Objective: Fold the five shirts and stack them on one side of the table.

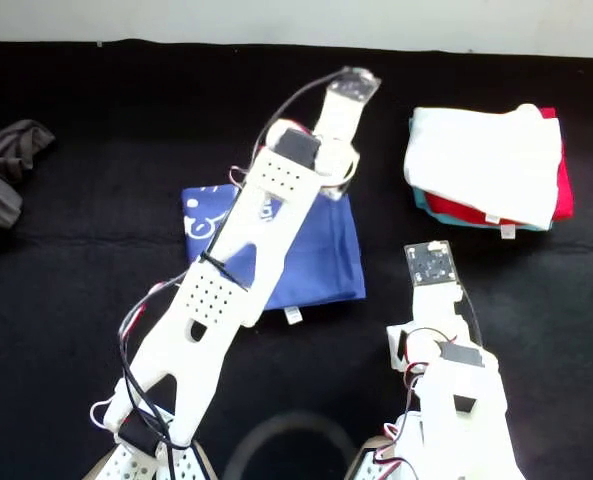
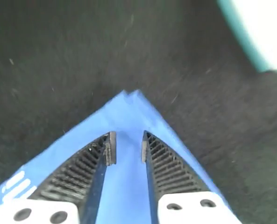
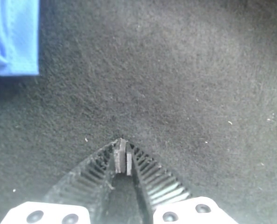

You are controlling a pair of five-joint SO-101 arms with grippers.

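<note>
My left pincer, jaws slightly parted, hangs just over the far corner of the folded blue shirt, whose cloth runs back beneath it. My right pincer, closed on nothing, sits farther off.

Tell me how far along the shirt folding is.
Done: white shirt, red shirt and teal shirt lie folded in a stack at far right. In hand: the blue shirt lies folded mid-table, the left claw open over its corner; the right claw is shut over the table. Left: the grey shirt, crumpled at the left edge.
</note>
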